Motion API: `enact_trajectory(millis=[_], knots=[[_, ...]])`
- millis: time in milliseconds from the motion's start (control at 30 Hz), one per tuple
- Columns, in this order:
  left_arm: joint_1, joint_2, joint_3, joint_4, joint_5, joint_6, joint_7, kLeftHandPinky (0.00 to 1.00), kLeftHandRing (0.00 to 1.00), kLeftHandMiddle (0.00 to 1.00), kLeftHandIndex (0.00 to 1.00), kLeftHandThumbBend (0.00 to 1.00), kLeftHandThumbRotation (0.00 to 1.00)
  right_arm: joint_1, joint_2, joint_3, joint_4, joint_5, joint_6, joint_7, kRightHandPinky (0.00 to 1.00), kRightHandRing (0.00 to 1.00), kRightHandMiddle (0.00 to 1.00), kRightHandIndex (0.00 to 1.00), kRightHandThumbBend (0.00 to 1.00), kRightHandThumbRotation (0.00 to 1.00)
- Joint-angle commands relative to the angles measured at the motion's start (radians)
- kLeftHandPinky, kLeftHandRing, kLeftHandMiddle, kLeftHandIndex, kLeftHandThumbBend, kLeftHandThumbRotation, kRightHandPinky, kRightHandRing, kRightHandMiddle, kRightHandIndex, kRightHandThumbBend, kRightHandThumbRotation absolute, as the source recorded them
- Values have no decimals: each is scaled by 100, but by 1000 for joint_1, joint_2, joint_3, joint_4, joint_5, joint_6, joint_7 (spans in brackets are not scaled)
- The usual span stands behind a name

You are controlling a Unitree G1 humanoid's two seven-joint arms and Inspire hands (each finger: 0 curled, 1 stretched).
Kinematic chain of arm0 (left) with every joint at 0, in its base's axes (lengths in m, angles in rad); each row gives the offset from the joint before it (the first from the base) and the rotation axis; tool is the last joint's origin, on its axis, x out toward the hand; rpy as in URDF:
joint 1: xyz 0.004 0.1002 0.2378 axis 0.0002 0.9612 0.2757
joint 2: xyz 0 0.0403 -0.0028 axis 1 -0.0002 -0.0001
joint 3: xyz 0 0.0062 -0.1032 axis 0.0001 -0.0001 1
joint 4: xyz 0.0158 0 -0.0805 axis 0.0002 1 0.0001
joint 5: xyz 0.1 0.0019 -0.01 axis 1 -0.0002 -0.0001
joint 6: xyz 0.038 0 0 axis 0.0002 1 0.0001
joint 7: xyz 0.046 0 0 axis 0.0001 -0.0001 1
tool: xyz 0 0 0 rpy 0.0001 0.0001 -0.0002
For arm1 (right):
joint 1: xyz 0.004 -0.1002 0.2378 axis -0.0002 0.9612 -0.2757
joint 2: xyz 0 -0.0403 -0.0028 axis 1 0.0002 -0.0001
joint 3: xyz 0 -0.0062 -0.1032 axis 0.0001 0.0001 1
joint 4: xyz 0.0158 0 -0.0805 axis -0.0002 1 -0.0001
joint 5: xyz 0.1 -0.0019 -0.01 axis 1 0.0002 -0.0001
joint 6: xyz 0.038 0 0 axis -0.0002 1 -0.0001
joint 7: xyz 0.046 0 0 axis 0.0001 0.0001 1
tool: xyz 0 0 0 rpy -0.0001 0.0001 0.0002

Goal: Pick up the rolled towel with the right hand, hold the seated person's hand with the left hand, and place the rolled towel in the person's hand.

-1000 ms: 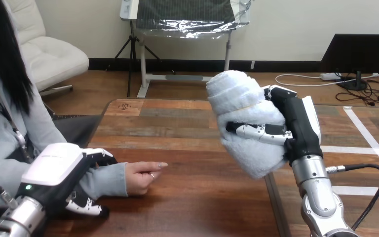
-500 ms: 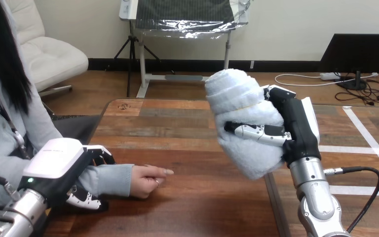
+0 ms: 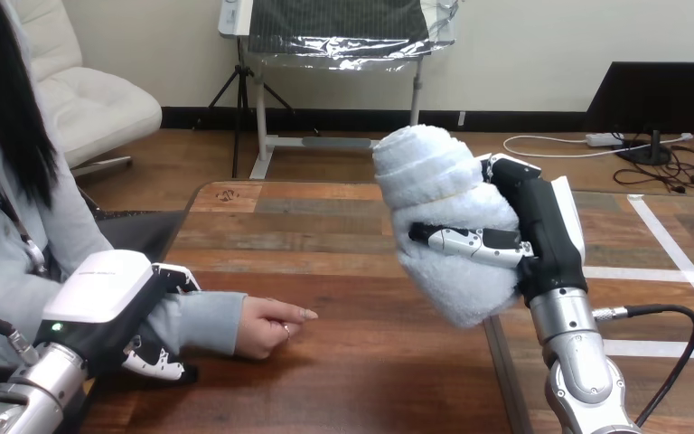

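At the counter's [image 3: 325, 226] near left edge, the left hand [image 3: 108, 303] curled its fingers over and thumb under the person's sleeved wrist [image 3: 203, 321]. The person's hand [image 3: 271, 325] lay on the wood. Well to its right, the raised right hand [image 3: 547, 226] clasped the rolled towel [image 3: 438, 217] above the counter, thumb across its front.

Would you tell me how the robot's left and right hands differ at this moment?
The right robot hand is raised upright above the table; the left robot hand sits low at the table's left. The right robot hand grips the rolled towel; the left robot hand is curled round the person's sleeved wrist. Only the right is shut on something; the left is still closing.
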Motion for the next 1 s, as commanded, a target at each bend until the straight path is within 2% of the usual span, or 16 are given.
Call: enact_trajectory(millis=[0,300,400,500,967], knots=[[-32,-5,-14,5,-30,-2,-2,42,45,49,50,100,6,-45,-10,-3,-56,-10,-34,-26,28,32,41,47,76,0],[-27,1,-16,-12,-45,-11,-3,36,40,45,46,100,1,-46,-10,-3,-51,-22,-22,-38,28,32,41,47,76,0],[-29,3,-24,-4,-26,-25,43,34,38,44,44,100,1,-47,-10,-3,-50,-26,-20,-42,28,32,41,47,76,0],[-23,3,-17,-20,-47,-19,9,33,37,43,44,100,2,-47,-10,-3,-48,-29,-20,-43,28,32,42,47,76,0],[-12,5,-9,-48,-59,-61,48,29,33,39,40,100,0,-53,-17,13,-39,-73,-3,-92,29,33,43,46,75,0]])
